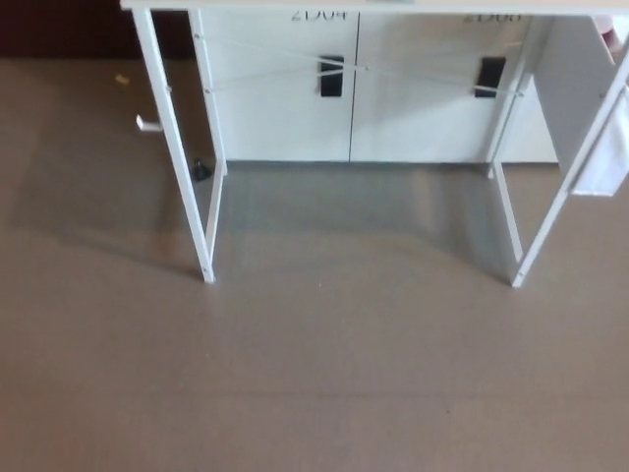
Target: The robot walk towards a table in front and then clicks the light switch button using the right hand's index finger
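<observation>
Neither hand shows, so the state of the fingers cannot be told. The light switch cannot be made out either. Ahead stands a white table point(175, 147), only the edge of its top showing along the upper border, its thin legs planted on the grey-brown floor point(314, 374). Behind it stand white cabinet doors point(280, 108) with dark handles point(332, 76). At their top edge runs cut-off writing, roughly "2D04" on the left door; the right one is unreadable.
</observation>
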`<state>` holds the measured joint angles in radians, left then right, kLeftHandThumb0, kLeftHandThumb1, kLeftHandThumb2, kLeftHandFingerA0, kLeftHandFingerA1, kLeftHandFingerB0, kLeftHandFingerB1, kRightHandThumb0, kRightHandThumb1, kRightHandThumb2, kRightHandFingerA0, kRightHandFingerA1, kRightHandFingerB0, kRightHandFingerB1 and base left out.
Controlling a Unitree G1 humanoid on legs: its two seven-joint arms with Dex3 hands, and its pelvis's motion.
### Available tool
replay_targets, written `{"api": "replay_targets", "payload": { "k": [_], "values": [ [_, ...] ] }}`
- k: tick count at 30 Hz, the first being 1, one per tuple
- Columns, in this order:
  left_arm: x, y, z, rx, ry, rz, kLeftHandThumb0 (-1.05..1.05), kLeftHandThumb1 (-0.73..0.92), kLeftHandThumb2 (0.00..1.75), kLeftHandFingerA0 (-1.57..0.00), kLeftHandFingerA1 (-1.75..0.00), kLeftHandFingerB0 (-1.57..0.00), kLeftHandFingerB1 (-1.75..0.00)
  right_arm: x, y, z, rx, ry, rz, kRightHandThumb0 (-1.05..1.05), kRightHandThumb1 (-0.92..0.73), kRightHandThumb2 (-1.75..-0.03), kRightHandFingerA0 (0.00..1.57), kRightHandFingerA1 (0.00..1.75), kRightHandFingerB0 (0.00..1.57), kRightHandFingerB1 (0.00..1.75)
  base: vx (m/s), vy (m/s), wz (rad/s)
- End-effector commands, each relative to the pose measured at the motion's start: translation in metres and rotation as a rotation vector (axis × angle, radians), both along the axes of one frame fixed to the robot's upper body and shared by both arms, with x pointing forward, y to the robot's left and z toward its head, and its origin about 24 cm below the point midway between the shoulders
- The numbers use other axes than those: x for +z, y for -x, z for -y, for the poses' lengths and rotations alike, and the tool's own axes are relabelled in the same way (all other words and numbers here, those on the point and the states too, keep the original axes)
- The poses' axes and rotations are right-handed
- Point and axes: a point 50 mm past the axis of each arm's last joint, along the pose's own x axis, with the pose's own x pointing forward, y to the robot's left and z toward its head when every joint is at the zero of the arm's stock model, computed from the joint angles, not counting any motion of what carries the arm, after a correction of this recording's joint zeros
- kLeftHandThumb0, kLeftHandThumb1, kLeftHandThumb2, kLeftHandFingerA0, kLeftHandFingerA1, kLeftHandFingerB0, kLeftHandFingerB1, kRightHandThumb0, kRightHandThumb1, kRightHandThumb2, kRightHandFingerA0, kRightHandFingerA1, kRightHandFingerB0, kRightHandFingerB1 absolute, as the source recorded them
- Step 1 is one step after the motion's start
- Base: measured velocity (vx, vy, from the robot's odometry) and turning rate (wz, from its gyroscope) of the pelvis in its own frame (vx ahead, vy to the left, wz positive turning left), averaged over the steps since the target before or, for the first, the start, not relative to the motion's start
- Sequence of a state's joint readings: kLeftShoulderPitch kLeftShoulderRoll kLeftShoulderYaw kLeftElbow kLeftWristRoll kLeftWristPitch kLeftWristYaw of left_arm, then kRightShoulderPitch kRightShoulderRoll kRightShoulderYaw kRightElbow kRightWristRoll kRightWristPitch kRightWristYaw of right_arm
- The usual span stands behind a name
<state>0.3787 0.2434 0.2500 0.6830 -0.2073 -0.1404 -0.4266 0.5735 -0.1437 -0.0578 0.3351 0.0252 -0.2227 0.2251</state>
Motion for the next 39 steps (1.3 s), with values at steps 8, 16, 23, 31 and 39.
{"api": "replay_targets", "payload": {
  "k": [8, 16, 23, 31, 39],
  "values": [
    [0.006, -0.007, -0.003, -0.039, -0.021, 0.041, -0.24, 0.59, 0.58, -0.57, -0.47, -0.35, -0.36, 0.005, -0.012, 0.003, 0.041, 0.03, 0.034, 0.04, -0.56, -0.97, 0.21, 0.58, 0.21, 0.54, 0.27, -0.192, 0.09],
    [0.007, -0.017, -0.003, -0.034, -0.024, 0.053, -0.19, 0.59, 0.57, -0.58, -0.47, -0.35, -0.36, 0.009, -0.022, 0.001, 0.05, 0.037, 0.04, 0.1, -0.6, -0.98, 0.2, 0.56, 0.22, 0.54, 0.24, 0.097, 0.02],
    [0.008, -0.024, -0.002, -0.038, -0.042, 0.068, -0.19, 0.61, 0.58, -0.57, -0.47, -0.36, -0.37, 0.011, -0.03, 0.0, 0.065, 0.041, 0.054, 0.1, -0.59, -0.97, 0.19, 0.55, 0.21, 0.53, 0.28, 0.125, -0.04],
    [0.007, -0.019, -0.001, -0.024, -0.041, 0.064, -0.18, 0.62, 0.58, -0.56, -0.48, -0.35, -0.37, 0.012, -0.031, -0.001, 0.082, 0.047, 0.053, 0.09, -0.58, -0.97, 0.22, 0.57, 0.23, 0.55, 0.27, -0.15, 0.16],
    [0.002, -0.019, 0.023, 0.034, 0.032, 0.078, -0.17, 0.6, 0.57, -0.52, -0.45, -0.34, -0.37, 0.011, -0.028, 0.003, 0.094, 0.06, 0.038, 0.1, -0.58, -0.97, 0.22, 0.57, 0.22, 0.54, 0.24, -0.172, 0.12]
  ]
}}
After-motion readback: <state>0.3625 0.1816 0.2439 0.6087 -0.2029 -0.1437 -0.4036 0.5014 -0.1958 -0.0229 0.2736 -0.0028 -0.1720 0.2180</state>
